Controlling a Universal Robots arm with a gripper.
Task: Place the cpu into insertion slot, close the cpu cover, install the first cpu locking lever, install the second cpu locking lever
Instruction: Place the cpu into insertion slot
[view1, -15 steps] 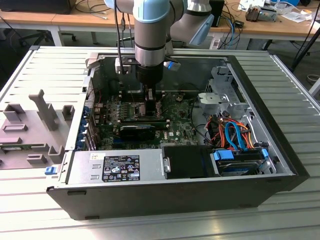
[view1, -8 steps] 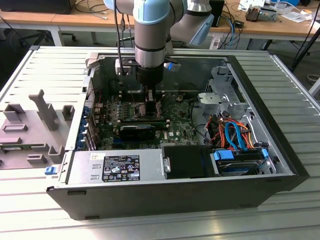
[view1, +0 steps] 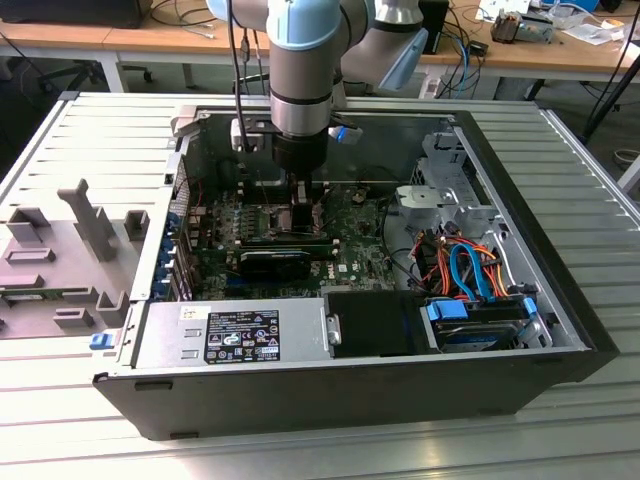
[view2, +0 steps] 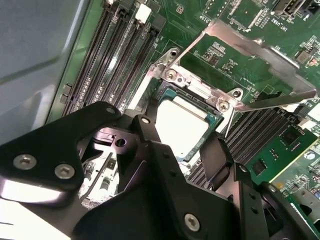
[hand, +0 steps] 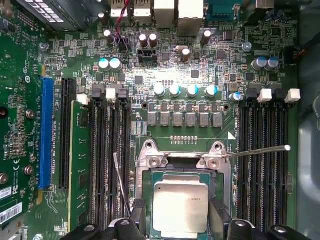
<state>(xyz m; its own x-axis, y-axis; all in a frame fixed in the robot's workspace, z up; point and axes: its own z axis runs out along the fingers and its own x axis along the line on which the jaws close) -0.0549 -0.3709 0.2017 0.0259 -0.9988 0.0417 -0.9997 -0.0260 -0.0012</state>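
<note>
Where the arm drops into the open computer case (view1: 350, 392), at the upper middle of the exterior view, the claw (view1: 303, 205) hangs over the green board. In the second wrist view, the cpu (view2: 182, 125) lies in the insertion slot (view2: 197, 92), with the cpu cover (view2: 250, 47) tilted up beyond it. In the first wrist view, the claw's fingers (hand: 216, 215) stand apart on either side of the cpu, and the locking levers (hand: 255, 151) are unlatched
</note>
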